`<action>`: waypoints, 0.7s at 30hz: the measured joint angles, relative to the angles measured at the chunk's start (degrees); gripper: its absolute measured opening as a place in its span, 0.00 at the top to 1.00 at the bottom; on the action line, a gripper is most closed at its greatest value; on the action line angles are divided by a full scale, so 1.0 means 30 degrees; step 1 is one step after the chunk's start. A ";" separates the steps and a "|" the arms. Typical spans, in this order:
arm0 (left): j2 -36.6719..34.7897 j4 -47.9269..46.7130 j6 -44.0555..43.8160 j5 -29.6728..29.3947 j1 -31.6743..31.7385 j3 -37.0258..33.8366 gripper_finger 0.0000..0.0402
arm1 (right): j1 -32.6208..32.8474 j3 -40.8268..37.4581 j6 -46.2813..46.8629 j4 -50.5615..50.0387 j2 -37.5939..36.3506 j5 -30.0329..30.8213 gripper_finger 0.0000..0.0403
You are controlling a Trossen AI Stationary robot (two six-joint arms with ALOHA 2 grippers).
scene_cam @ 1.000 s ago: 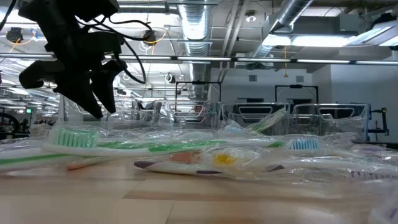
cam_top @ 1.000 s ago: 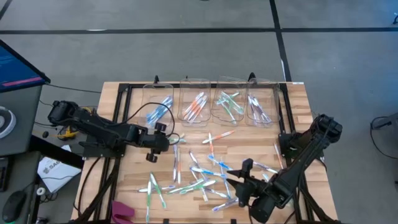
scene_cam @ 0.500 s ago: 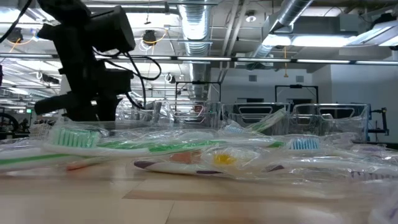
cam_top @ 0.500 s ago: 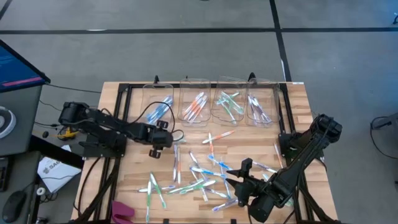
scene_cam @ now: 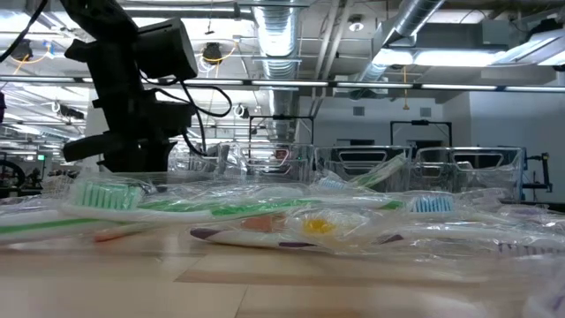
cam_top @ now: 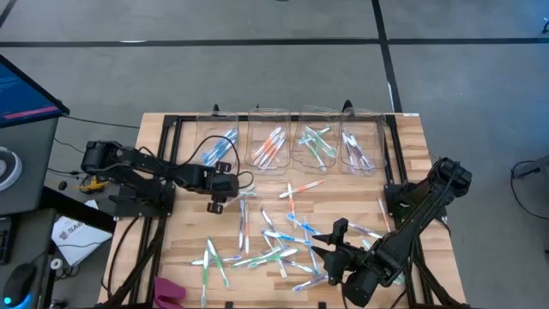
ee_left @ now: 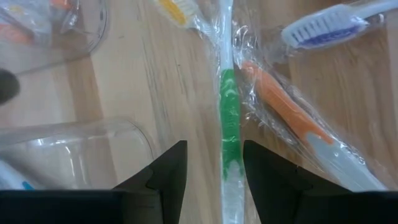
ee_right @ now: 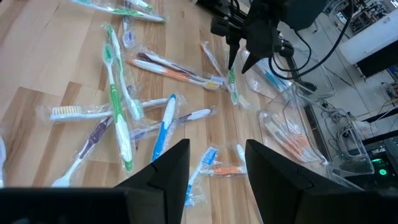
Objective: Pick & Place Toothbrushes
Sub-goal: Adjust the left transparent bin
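Left end effector [cam_top: 225, 196] shifted toward toothbrushes [cam_top: 279, 242] on table [cam_top: 403, 146].

Grey floor [cam_top: 257, 77] crossed by dark lines surrounds the wooden counter [cam_top: 412, 154]. A blue-lit screen [cam_top: 26, 90] stands beside it, over a dark desk with papers [cam_top: 73, 232]. In the low view, silver ducts [scene_cam: 282, 35] and pipes [scene_cam: 424, 22] run under the ceiling, with lamps [scene_cam: 212, 55] glowing.
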 joint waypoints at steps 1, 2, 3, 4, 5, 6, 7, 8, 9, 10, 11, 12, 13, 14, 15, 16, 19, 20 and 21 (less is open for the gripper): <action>0.0007 -0.0007 0.0000 0.0007 0.0000 0.0000 0.63 | 0.0000 0.0000 0.0000 -0.0003 0.0000 0.0002 0.63; 0.0007 -0.0007 0.0000 0.0007 0.0000 0.0000 0.63 | 0.0000 0.0000 0.0000 0.0000 0.0000 -0.0001 0.63; 0.0007 -0.0007 0.0000 0.0015 0.0000 0.0000 0.63 | 0.0000 0.0000 0.0000 -0.0001 0.0000 -0.0001 0.63; 0.0007 -0.0019 -0.0005 0.0031 -0.0016 0.0000 0.63 | 0.0000 0.0000 0.0000 -0.0007 0.0000 -0.0001 0.63; 0.0007 -0.0043 -0.0014 0.0112 -0.0058 0.0000 0.63 | 0.0000 0.0000 0.0000 -0.0015 0.0000 -0.0001 0.63; 0.0004 -0.0069 -0.0042 0.0249 -0.0096 0.0000 0.63 | 0.0000 0.0000 0.0000 -0.0015 0.0000 -0.0001 0.63; -0.0001 -0.0087 -0.0064 0.0366 -0.0150 0.0000 0.63 | 0.0000 0.0000 0.0000 -0.0015 0.0000 -0.0001 0.63; -0.0001 -0.0094 -0.0126 0.0409 -0.0222 0.0000 0.63 | 0.0000 0.0000 0.0000 -0.0015 0.0000 -0.0001 0.63; -0.0001 -0.0086 -0.0206 0.0446 -0.0299 -0.0008 0.63 | 0.0000 0.0000 0.0000 -0.0015 0.0000 -0.0001 0.63; -0.0001 -0.0015 -0.0323 0.0474 -0.0313 -0.0061 0.63 | 0.0000 0.0000 0.0000 -0.0015 0.0000 -0.0001 0.63; -0.0001 0.0008 -0.0424 0.0467 -0.0321 -0.0153 0.63 | 0.0000 0.0000 0.0000 -0.0015 0.0000 -0.0001 0.63; -0.0008 0.0002 -0.0465 0.0446 -0.0321 -0.0296 0.63 | 0.0000 0.0000 0.0000 -0.0015 0.0000 -0.0001 0.63; -0.0015 0.0004 -0.0466 0.0412 -0.0328 -0.0449 0.63 | 0.0000 0.0000 0.0000 -0.0015 0.0000 0.0004 0.63; -0.0020 0.0006 -0.0466 0.0387 -0.0328 -0.0580 0.63 | 0.0000 0.0000 0.0000 -0.0015 0.0000 0.0005 0.63; -0.0022 -0.0035 -0.0466 0.0347 -0.0324 -0.0691 0.63 | 0.0000 0.0000 0.0000 -0.0015 0.0000 0.0001 0.63; -0.0022 -0.0116 -0.0466 0.0320 -0.0321 -0.0721 0.63 | 0.0000 0.0000 0.0000 -0.0015 0.0000 -0.0001 0.63; -0.0197 -0.0092 -0.0488 -0.0013 -0.0327 -0.0722 0.63 | -0.0007 0.0000 0.0000 -0.0022 0.0000 -0.0001 0.63; -0.0256 -0.0089 -0.0488 -0.0029 -0.0320 -0.0751 0.63 | -0.0041 0.0000 0.0000 -0.0022 0.0000 -0.0001 0.63; -0.0307 -0.0131 -0.0473 -0.0029 -0.0306 -0.0758 0.63 | -0.0094 0.0000 0.0007 -0.0022 0.0005 -0.0001 0.63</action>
